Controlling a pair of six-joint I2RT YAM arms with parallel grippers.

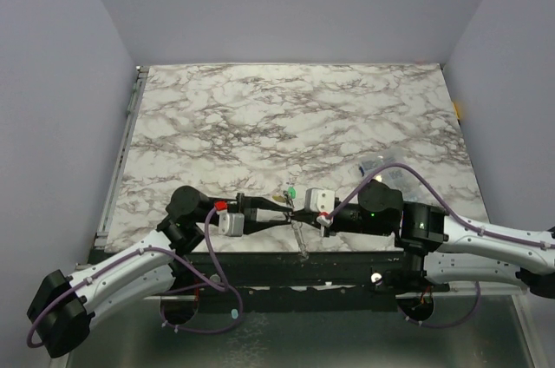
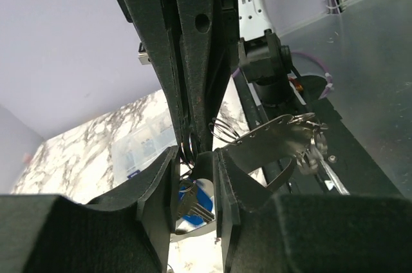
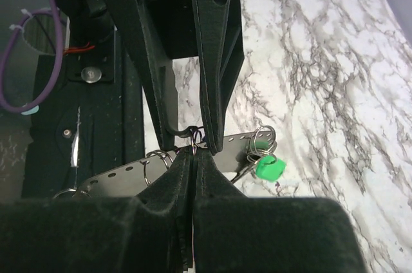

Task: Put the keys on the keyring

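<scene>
**Left gripper** (image 2: 194, 156): fingers partly apart, with the blue key (image 2: 196, 196) in the gap. Whether the pads actually bear on the key cannot be told. It sits over the middle of the tabletop's (image 1: 286, 116) near edge, tip to tip with the other arm. Judged purpose: to present the key's small ring to the larger loop.

**Right gripper** (image 3: 194, 152): fingers pressed together on a thin wire loop, taken to be the keyring (image 2: 225, 132). It faces the left gripper over the same near edge. Judged purpose: to hold the loop steady in the air so a key can be threaded.

**Keyring**: raised off the tabletop between the two sets of fingertips. Only short arcs of wire show, and its full outline and its opening are hidden behind the fingers.

**Strip** (image 3: 122, 173): flat grey metal with a row of holes and small rings through it. It hangs just beside the right fingertips. How it joins the keyring is not clear.

**Green key** (image 3: 269, 170): dangles from a small ring at one end of the strip, clear of the tabletop.

**Yellow key**: just visible in the top view, beside the green key.

**Box** (image 1: 379, 167): clear plastic, lying toward the right edge, well apart from the grippers. Its contents are too small to tell.

**Blue key**: the blade is partly cut off by the left fingers. Whether its ring has caught the loop cannot be told.
</scene>
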